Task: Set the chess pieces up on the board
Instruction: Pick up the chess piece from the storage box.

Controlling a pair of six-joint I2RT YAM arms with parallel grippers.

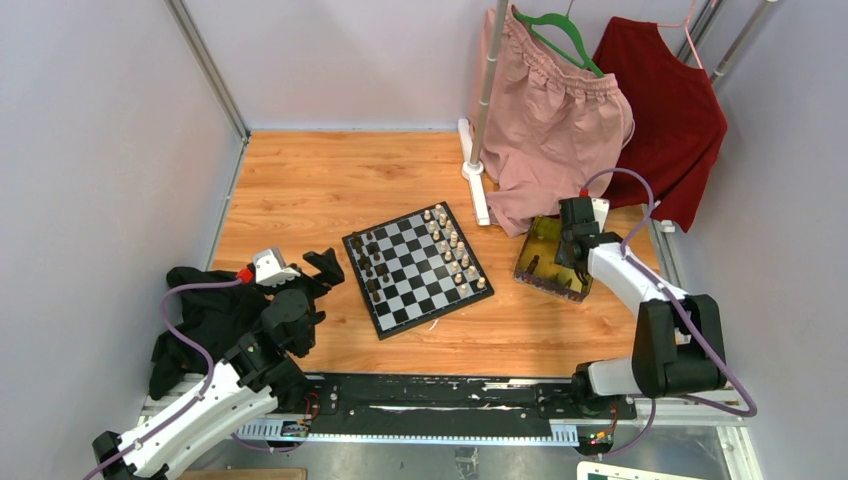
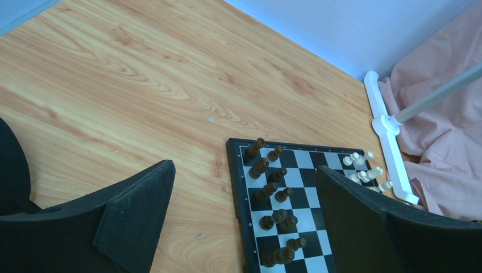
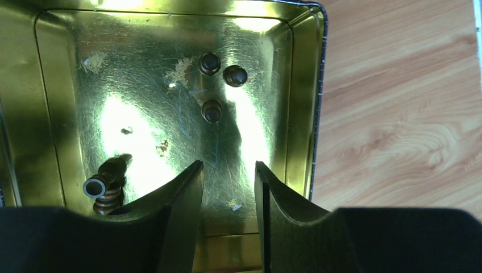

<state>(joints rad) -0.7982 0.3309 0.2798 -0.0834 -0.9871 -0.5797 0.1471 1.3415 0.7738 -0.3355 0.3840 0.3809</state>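
Note:
The board [image 1: 425,285] lies mid-table, also in the left wrist view [image 2: 236,187]. Several dark chess pieces [image 1: 370,268] stand in two rows along its left side [image 2: 271,187]; cream pieces line the right side. My left gripper [image 1: 322,272] is open and empty, hovering just left of the board's left edge [image 2: 244,168]. My right gripper [image 1: 570,262] hangs over the gold tray [image 1: 535,250], its jaws narrowly open and empty [image 3: 228,166]. In the tray [image 3: 301,85] three dark pieces [image 3: 212,110] stand ahead of the fingertips, and two more [image 3: 108,182] lie by the left finger.
A clothes rack's white base [image 1: 475,180] and pole stand behind the board, with pink shorts [image 1: 550,120] and a red top [image 1: 665,110] hanging down to the table near the tray. A black cloth [image 1: 205,310] lies at the left by my left arm. Walls enclose three sides.

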